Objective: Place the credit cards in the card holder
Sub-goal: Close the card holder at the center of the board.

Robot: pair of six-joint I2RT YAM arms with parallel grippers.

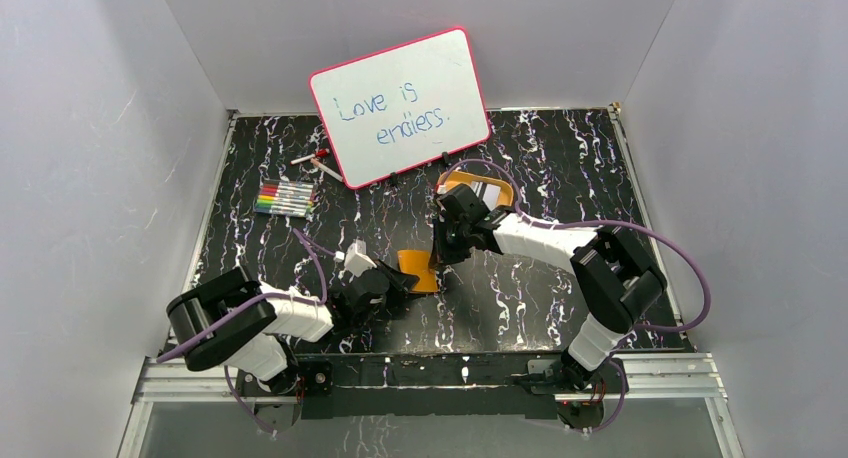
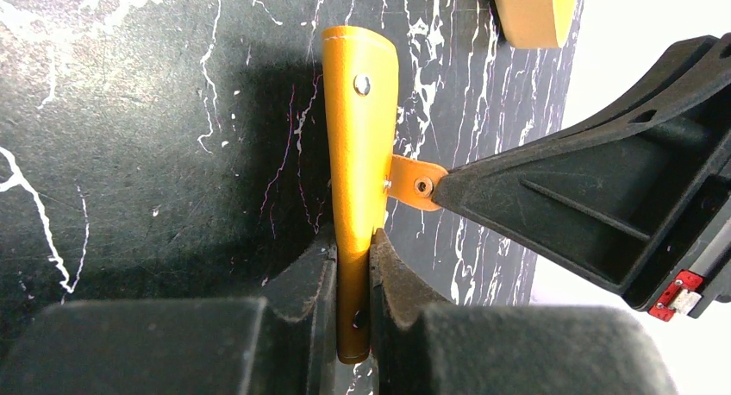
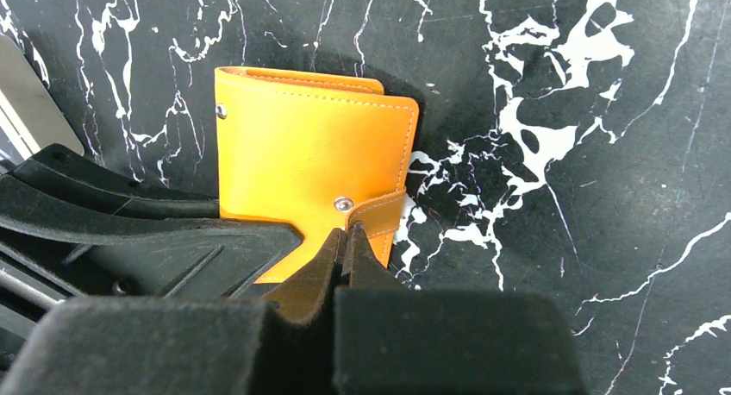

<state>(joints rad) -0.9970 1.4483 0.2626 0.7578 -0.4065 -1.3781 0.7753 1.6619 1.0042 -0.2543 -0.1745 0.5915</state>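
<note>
**Top view.** Two arms are present. One pink-framed whiteboard (image 1: 400, 106) leans on the back wall. One row of coloured markers (image 1: 286, 198) lies to its left; their number cannot be counted. One loose red-capped marker (image 1: 318, 162) lies beside the board. One orange oval tray (image 1: 505, 190) sits right of centre and holds whitish-grey credit cards (image 1: 488, 191); one shows, and any beneath it cannot be told. One small orange-tan leather-like folding card holder (image 1: 416, 267) is at the middle of the black marbled table (image 1: 540, 298), between both grippers. The left arm reaches in low from the near left and its left gripper (image 1: 398, 281) meets the holder's near side. The right arm is bent at the elbow and comes in from the right, with the right gripper (image 1: 441, 258) at the holder's far right side.

**Left wrist view.** The card holder (image 2: 358, 136) appears edge-on and folded. The left gripper's jaws stand narrow, clamped on its near end. The right gripper (image 2: 448, 185) pinches the tip of the snap strap (image 2: 412, 184).

**Right wrist view.** The card holder (image 3: 302, 145) shows its flat face. Two snap studs are visible. The right gripper's jaws are closed together on the strap.
</note>
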